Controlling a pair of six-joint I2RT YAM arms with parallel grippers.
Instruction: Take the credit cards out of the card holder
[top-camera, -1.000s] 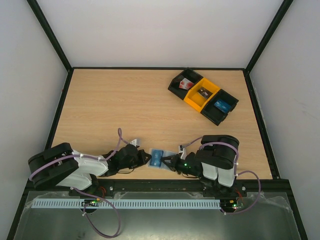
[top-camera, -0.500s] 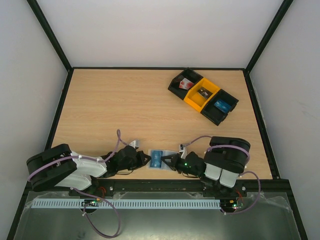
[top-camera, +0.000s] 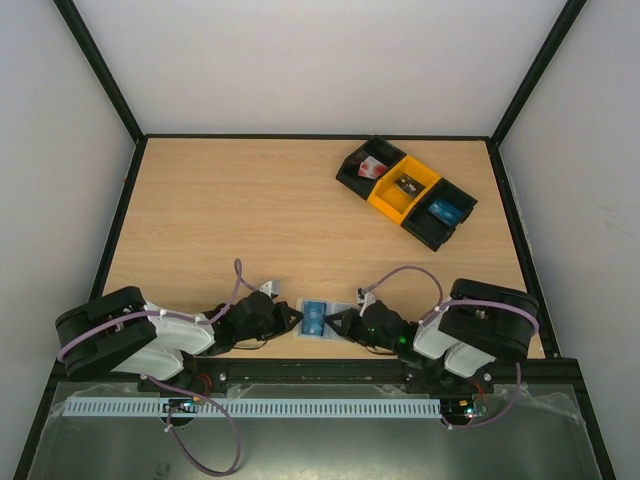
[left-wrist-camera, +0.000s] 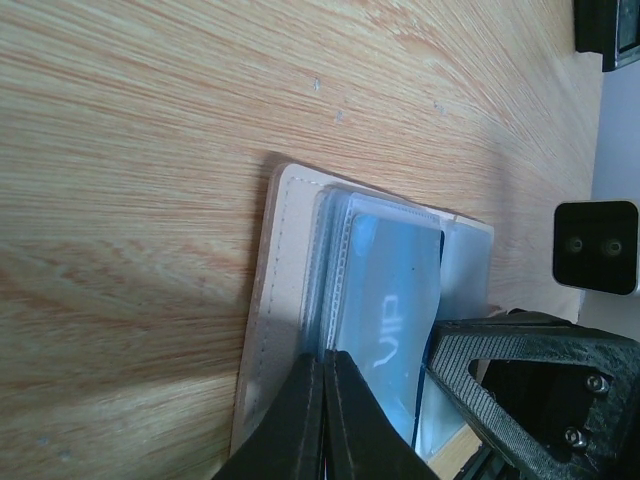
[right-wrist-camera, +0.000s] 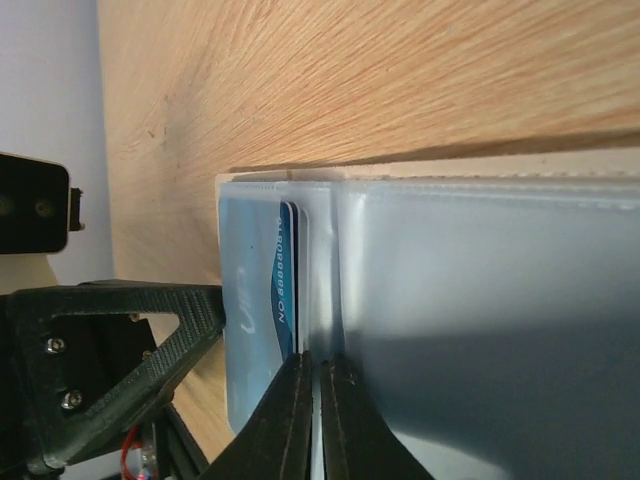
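Counter (top-camera: 250, 220) of pale wood carries the card holder (left-wrist-camera: 283, 260) at its near edge, lying flat between the two arms. The left fingers (left-wrist-camera: 298, 415) are pressed together with their tips over the holder's edge on that arm's side; I cannot tell whether a layer of the sleeve is caught between them. The right fingers (right-wrist-camera: 288, 415) are likewise pressed together, tips at the seam between the two pockets, with nothing clearly pinched. A credit card (left-wrist-camera: 388, 325) sits inside the translucent pocket nearer the left fingers, its blue showing through; the other pocket looks pale grey. Well apart, at the counter's far right, three bins (top-camera: 405, 190) stand side by side, black, yellow, black, and a second blue card (top-camera: 443, 210) lies in the rightmost one.
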